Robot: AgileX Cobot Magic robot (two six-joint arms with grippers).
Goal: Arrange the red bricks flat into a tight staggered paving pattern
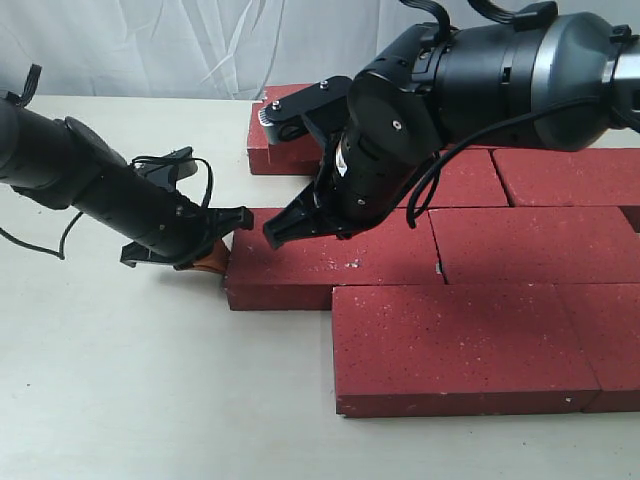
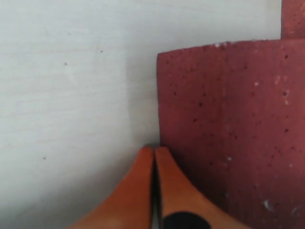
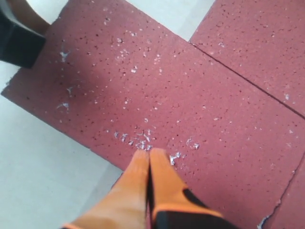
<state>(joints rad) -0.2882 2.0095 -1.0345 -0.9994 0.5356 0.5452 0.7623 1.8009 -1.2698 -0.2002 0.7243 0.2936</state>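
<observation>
Several red bricks lie flat in staggered rows on the pale table. The leftmost brick of the middle row sticks out to the left of the front row. My left gripper is shut and empty, its orange tips against this brick's left end. My right gripper is also shut and empty, its tips held well above the same brick's top, near its long edge. The neighbouring brick lies close beside it.
One brick sits at the back left, partly hidden behind the right arm. More bricks fill the right side out to the frame edge. Bare table lies to the left and front. The left gripper shows in the right wrist view.
</observation>
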